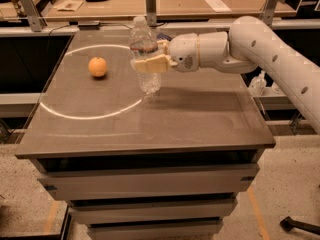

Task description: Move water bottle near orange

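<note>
In the camera view, the gripper (pixel 151 55) pinches its tan fingers (pixel 152 64) around the tall clear ribbed plastic water bottle (pixel 143 38), keeping it upright for carrying above the grey table (pixel 200 119), with the small round orange (pixel 98 67) apart to the fingers' left.

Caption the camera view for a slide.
Gripper clasps the upright water bottle mid-table, the orange lying apart inside a bright ring.

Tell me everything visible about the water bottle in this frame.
The water bottle is clear ribbed plastic with a pale cap and a dark label band, upright near the middle of the table. The gripper is shut on its midsection. Whether its base touches the table cannot be told. The orange lies apart, toward the image's left.
</note>
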`<state>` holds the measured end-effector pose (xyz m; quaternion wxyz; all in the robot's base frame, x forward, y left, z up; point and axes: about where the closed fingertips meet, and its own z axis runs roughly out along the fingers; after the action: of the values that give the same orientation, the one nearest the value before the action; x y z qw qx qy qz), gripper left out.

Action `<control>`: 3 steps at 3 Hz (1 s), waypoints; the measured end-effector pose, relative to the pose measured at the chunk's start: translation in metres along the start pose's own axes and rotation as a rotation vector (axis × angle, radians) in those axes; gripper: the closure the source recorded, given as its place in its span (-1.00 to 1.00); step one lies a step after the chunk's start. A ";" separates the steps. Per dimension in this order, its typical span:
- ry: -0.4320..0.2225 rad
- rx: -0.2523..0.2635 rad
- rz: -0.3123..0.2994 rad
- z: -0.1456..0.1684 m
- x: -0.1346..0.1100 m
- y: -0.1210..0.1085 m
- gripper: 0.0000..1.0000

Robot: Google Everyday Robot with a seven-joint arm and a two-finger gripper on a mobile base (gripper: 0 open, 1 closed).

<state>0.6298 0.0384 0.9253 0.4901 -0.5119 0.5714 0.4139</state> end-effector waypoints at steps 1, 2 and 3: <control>0.027 0.009 0.011 0.026 -0.002 0.003 1.00; 0.013 0.043 0.049 0.051 0.002 -0.001 1.00; -0.026 0.076 0.096 0.074 -0.002 -0.011 1.00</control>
<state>0.6509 0.1089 0.9144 0.4964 -0.4594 0.6041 0.4214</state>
